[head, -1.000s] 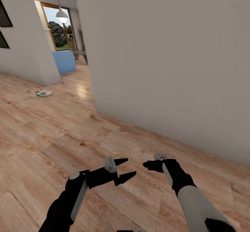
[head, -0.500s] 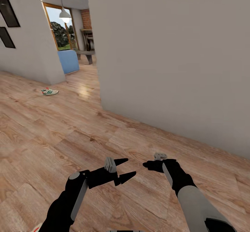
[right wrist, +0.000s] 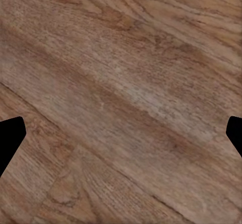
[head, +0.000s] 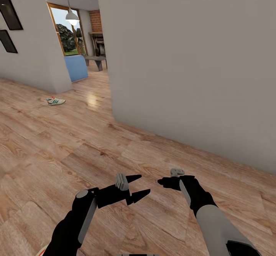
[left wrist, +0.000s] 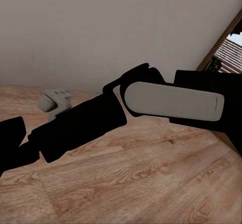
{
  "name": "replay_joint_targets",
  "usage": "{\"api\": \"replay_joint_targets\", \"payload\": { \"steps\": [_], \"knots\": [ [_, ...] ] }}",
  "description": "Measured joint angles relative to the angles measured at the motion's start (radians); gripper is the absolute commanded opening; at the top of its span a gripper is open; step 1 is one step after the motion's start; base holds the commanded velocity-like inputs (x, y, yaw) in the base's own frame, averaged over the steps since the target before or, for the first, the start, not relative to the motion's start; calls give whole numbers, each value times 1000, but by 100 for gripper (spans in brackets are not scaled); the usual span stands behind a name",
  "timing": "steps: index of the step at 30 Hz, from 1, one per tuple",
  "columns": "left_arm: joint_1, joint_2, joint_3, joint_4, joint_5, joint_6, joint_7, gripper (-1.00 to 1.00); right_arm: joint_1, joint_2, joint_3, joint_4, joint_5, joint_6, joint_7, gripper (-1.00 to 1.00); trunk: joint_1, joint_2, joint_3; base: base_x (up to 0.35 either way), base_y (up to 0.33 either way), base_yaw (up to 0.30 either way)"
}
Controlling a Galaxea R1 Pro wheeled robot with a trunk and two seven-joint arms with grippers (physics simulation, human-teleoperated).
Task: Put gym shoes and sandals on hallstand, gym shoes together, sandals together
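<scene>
One gym shoe (head: 56, 101) lying whole on the floor (head: 76, 148), far off by the left wall. Possibly a second at the bottom edge beside the left arm, a red-and-white scrap (head: 41, 251) too cropped to be sure. Two tools: left (head: 140, 187) and right (head: 161, 182). Two dark frames (head: 8, 22) on the left wall. One hanging lamp (head: 71, 15), one blue chair (head: 76, 67), one doorway window (head: 65, 29).
</scene>
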Motion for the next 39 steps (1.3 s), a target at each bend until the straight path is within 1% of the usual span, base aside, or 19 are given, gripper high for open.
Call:
{"api": "replay_joint_targets", "payload": {
  "steps": [8,12,25,39],
  "knots": [
    [0,0,0,0,0,0,0,100,0,0,0,0,0,0,0,100,0,0,0,-1,0,0],
    [0,0,0,0,0,0,0,100,0,0,0,0,2,0,0,100,0,0,0,-106,67,0],
    [0,0,0,0,-1,0,0,100,0,0,2,-3,3,1,0,100,0,0,0,-234,202,0],
    [0,0,0,0,1,0,0,100,0,0,2,-3,3,1,0,100,0,0,0,-217,242,0]
  ]
}}
